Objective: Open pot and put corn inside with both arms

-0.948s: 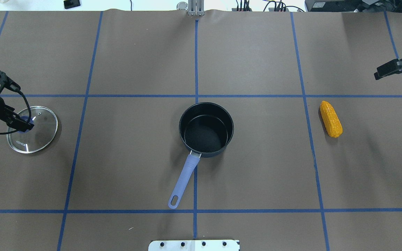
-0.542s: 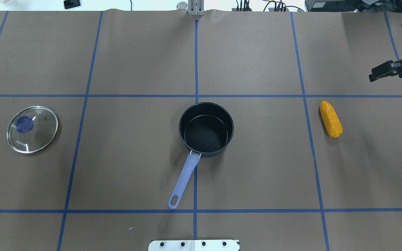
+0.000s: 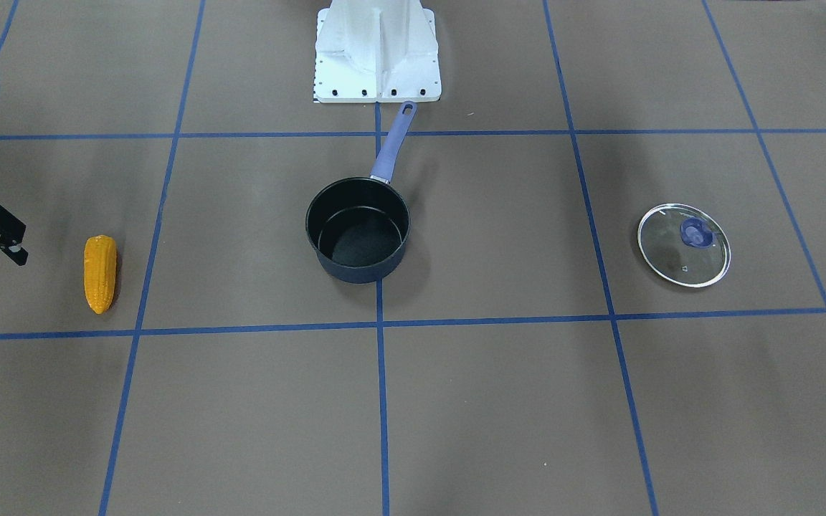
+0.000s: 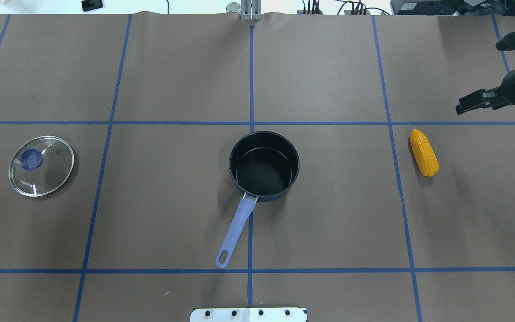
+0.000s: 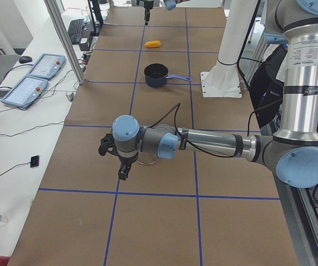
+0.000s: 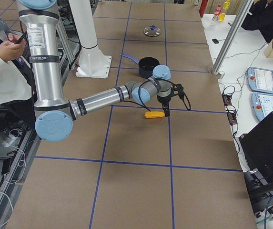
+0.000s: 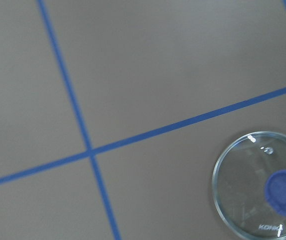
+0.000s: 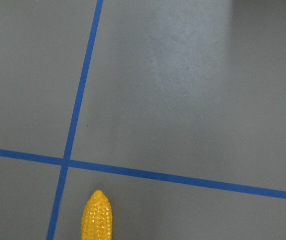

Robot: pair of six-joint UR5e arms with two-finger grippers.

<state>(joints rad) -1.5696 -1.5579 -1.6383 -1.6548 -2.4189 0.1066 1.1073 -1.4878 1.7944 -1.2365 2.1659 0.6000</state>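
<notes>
— Right gripper (image 4: 462, 106)?
— Upper right of the overhead frame, off the corn (image 4: 424, 152) and holding nothing. Spread or pressed together, I cannot tell.
— The corn?
— Flat on the table (image 4: 329, 223), right of centre, well apart from the pot (image 4: 264, 165).
— Pot?
— Centre, uncovered, empty, handle (image 4: 235, 232) toward the bottom edge.
— Lid (image 4: 41, 166)?
— Far left, knob up.
— Left gripper (image 5: 123, 173)?
— Only in the side view, near the lid; cannot tell.
</notes>
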